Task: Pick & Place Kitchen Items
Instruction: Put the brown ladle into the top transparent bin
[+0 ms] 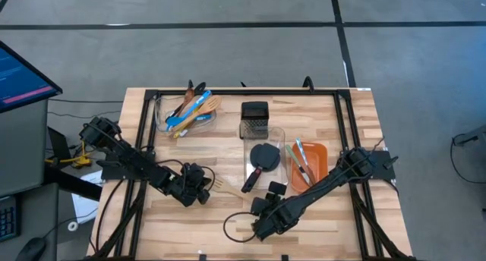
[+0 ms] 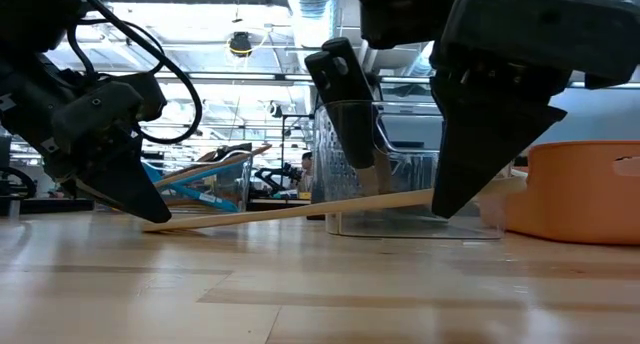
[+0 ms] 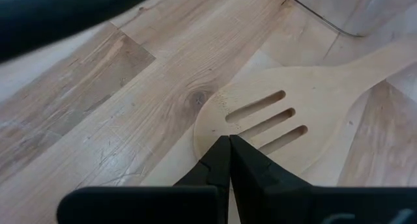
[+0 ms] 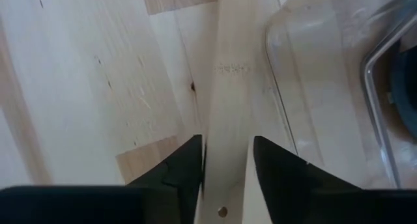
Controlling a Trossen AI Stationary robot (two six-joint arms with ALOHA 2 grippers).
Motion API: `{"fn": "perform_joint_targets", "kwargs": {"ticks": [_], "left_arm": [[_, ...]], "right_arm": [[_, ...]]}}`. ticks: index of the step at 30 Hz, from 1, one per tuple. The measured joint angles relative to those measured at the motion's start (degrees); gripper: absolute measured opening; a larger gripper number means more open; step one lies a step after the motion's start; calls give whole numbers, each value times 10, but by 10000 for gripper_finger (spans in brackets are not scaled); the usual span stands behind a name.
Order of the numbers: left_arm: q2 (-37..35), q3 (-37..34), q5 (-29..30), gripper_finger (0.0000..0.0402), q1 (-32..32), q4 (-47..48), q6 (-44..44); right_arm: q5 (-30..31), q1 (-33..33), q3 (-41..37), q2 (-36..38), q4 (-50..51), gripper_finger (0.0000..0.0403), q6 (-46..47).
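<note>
Slotted wooden spatula lying on the tabletop, long axis running from its slotted head near the left end effector to its handle end at the right end effector. Left fingers are pressed together, tips on the rim of the spatula head. Right fingers straddle the handle, one on each side and aligned with its axis, part-spread with the wood between them; the grip does not look complete. The low view shows the spatula tilted, its handle end raised. The right arm is judged better placed for the lift.
</note>
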State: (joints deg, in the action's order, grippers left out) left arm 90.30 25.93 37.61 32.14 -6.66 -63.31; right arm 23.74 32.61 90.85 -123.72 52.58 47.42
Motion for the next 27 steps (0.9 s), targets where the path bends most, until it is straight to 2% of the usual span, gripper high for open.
{"fn": "perform_joint_targets", "kwargs": {"ticks": [6, 27], "left_arm": [[0, 0, 0, 2, 0, 0, 0], [-17, -1, -6, 3, 0, -1, 15]], "right_arm": [[-9, -1, 0, -1, 0, 75, -7], [-7, 16, 10, -2, 22, 73, 25]]}}
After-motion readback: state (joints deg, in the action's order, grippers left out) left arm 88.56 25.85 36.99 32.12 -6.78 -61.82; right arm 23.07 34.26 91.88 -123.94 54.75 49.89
